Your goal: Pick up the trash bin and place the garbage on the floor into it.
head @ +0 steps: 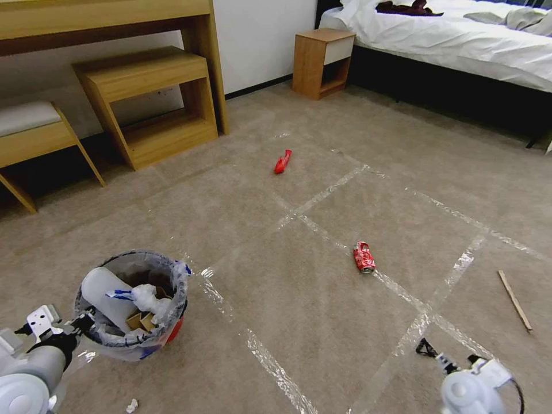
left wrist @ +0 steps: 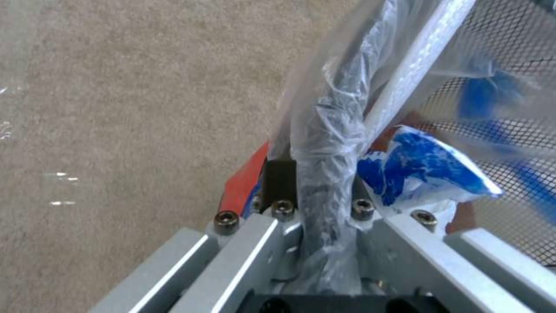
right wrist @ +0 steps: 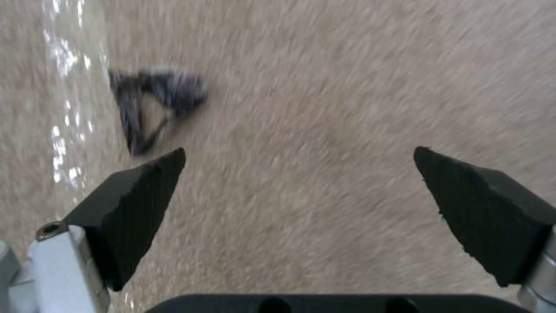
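Two arms show low in front: the left gripper (left wrist: 316, 191) has its fingers clamped on the trash bin (head: 131, 305) rim. The right gripper (right wrist: 298, 182) hangs with fingers spread over the floor (head: 322, 310), near a black scrap.

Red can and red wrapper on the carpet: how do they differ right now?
The red can is crushed, with white lettering, and lies close to the robot beside a tape strip; the red wrapper is plain, thin and folded, and lies farther off toward the wooden bench. The can is nearer the open right gripper, the wrapper nearer neither gripper. Both are red litter not yet in the bin, which the left gripper holds by its rim.
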